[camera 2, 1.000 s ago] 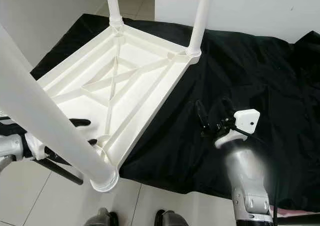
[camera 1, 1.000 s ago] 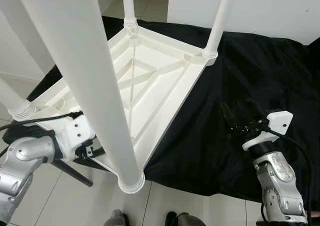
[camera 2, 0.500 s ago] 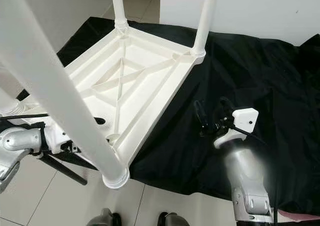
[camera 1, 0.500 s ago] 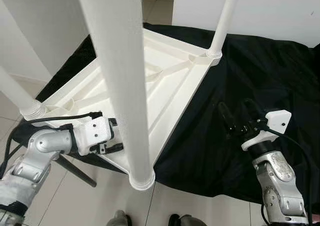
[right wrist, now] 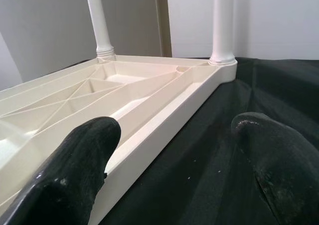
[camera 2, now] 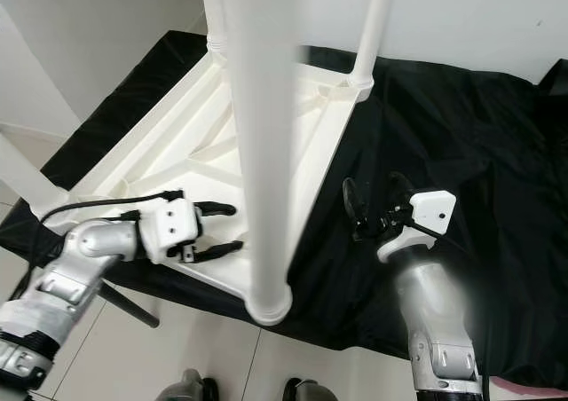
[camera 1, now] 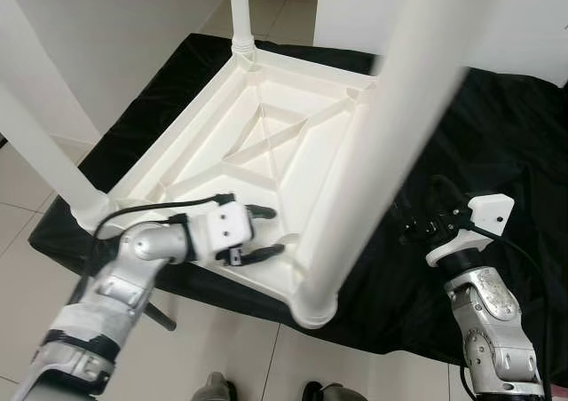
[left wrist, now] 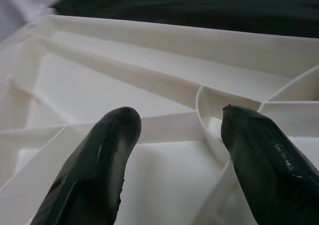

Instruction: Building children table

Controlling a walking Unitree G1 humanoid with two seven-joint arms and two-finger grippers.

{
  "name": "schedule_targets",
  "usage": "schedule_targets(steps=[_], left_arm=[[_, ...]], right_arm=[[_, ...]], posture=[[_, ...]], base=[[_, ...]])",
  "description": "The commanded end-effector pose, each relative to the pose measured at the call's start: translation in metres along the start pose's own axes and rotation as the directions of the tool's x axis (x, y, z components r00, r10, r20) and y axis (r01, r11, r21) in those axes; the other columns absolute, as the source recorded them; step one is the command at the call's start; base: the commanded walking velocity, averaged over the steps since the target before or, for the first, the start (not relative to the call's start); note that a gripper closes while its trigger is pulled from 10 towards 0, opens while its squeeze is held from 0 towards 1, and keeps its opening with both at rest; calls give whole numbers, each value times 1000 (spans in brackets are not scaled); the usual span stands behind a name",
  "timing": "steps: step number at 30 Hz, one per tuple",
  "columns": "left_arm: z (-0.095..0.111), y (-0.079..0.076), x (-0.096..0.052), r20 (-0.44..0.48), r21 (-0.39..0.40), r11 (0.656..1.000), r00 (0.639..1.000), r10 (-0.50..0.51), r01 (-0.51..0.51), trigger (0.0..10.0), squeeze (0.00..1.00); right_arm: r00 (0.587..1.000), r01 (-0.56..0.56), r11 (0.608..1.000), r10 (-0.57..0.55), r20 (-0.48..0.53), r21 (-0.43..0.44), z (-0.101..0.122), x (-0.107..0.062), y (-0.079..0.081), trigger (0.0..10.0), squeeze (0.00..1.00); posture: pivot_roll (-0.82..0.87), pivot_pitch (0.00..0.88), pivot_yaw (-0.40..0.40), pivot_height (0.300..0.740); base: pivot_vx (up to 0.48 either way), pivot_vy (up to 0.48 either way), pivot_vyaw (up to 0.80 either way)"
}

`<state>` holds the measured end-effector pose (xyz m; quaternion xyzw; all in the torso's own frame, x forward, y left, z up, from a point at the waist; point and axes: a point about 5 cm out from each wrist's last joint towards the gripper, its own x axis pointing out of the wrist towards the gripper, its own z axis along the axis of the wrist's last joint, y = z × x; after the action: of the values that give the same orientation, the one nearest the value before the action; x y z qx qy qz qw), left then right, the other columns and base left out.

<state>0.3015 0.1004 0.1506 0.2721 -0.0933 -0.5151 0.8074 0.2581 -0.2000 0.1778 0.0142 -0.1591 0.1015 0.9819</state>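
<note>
White plastic children's table (camera 1: 266, 144) sits upside down on a black cloth (camera 1: 497, 135) spread over a work table above the tiled floor (camera 1: 35, 197), ribbed underside facing up, four white legs (camera 2: 259, 153) standing up from its corners. Nearest leg runs straight up past the head camera, its socket at the table's near corner right at the cloth's near edge. Left gripper (camera 1: 259, 232) reaches over the table's near edge beside that corner, fingers spread, nothing between them; upper finger lies over the ribbed underside, lower finger (camera 2: 217, 248) along the near rim. Left wrist view: both black fingertips (left wrist: 107, 150) hover just above the ribs, a curved rib pocket (left wrist: 214, 110) sitting between them, contact with the plastic not discernible. Right gripper (camera 2: 373, 208) is off the table, above the cloth to the right of the table's long right edge, fingers apart and holding nothing. Right wrist view looks along the cloth at that edge, with the two far legs (right wrist: 223, 21) upright at the table's far corners and both fingertips (right wrist: 79, 170) clear of the plastic. A thin black rod (camera 2: 129, 305) slants across the tiles under the left arm, just off the table's near-left side; can't tell what it is. White walls (camera 2: 497, 11) rise beyond the table's far side
</note>
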Motion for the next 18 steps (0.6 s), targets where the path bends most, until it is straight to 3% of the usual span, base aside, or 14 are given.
schedule_targets(steps=[1, 5, 10, 18], left_arm=[[-16, 2, 2, -103, -44, 988, 985, 140, -145, 10000, 0], [-15, 5, 5, -96, -67, 977, 976, 196, -203, 10000, 0], [-10, 18, -6, -54, -95, 974, 978, 199, -204, 10000, 0], [-8, 22, -42, 1, -67, 997, 999, 33, -33, 10000, 0]], right_arm=[[1000, 0, 1000, 0, -5, 0, 0, 0, 3, 10000, 0], [1000, 7, 1000, -7, -3, 2, 0, 0, 4, 10000, 0], [1000, 6, 1000, -6, -6, 2, -1, 0, 4, 10000, 0], [1000, -8, 1000, 8, -19, 0, -2, 0, 2, 10000, 0]], posture=[[-43, 151, 34, 740], [-42, 147, 34, 740], [-36, 148, 35, 740], [-25, 157, 22, 740]], base=[[0, 0, 0], [0, 0, 0], [0, 0, 0], [0, 0, 0]])
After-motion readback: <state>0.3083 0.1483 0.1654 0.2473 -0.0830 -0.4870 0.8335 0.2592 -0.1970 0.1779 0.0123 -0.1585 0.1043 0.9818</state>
